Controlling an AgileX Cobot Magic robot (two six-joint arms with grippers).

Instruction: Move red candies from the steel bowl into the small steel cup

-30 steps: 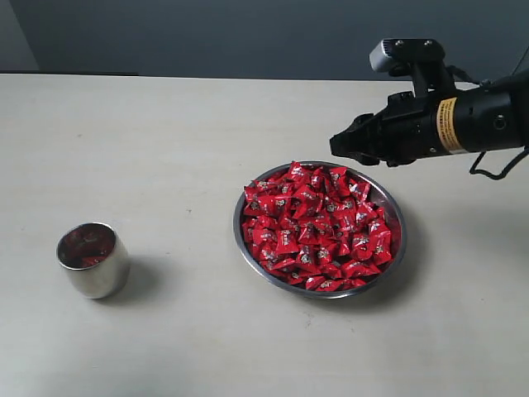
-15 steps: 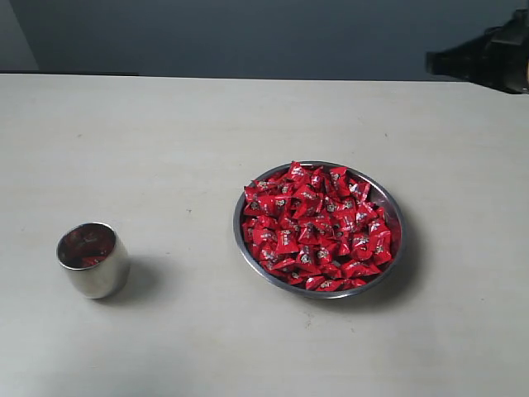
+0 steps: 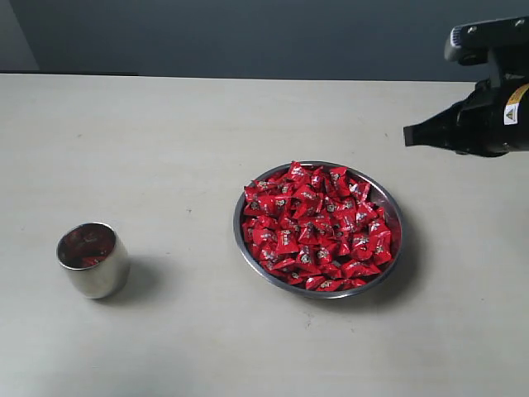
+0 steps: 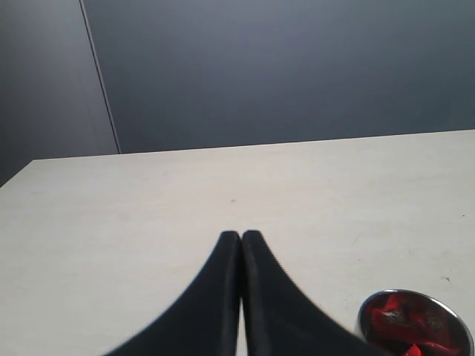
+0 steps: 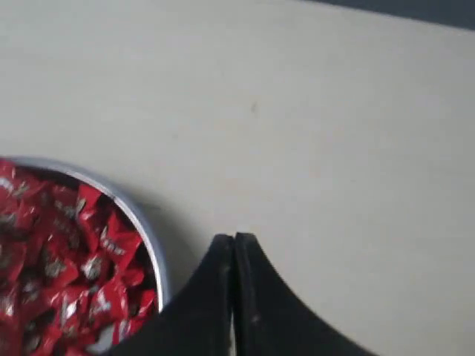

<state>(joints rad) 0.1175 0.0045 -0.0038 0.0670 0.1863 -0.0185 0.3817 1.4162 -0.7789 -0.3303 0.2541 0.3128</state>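
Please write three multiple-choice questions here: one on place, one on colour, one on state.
1. In the exterior view the small polished steel cup stands A) left of the wide shallow steel bowl B) inside it C) behind it
2. The foil-wrapped candies are A) green B) red C) gold
3. The right claw is A) wide open B) holding the cup C) shut
A: cup stands apart at left. B: every wrapper is red. C: its fingers meet, nothing between.

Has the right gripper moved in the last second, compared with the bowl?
Yes. The right gripper was by the bowl's rim a second ago; now it is further right, clear of the bowl.
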